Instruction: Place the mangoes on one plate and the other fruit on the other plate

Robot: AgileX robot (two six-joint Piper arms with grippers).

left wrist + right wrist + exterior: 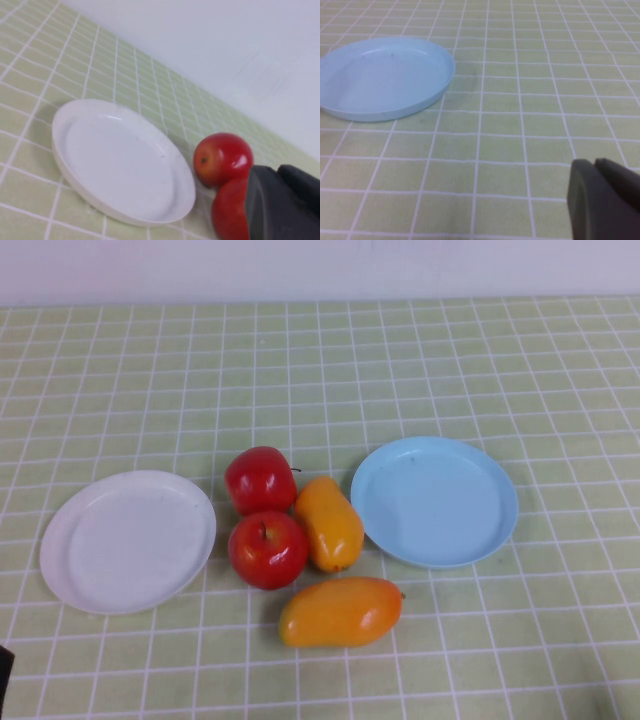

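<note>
Two red apples (260, 478) (268, 549) sit together mid-table, between the white plate (128, 540) on the left and the light blue plate (435, 500) on the right. One mango (328, 523) lies beside the apples and the other mango (341, 611) lies nearer the front. Both plates hold nothing. My left gripper (277, 172) is shut and holds nothing, low at the front left. Its view shows the white plate (120, 160) and both apples (222, 157) ahead. My right gripper (595, 162) is shut and holds nothing, at the front right, short of the blue plate (382, 80).
A green checked cloth (320, 370) covers the table, with a pale wall (320, 265) behind its far edge. A dark bit of the left arm (3, 680) shows at the lower left corner of the high view.
</note>
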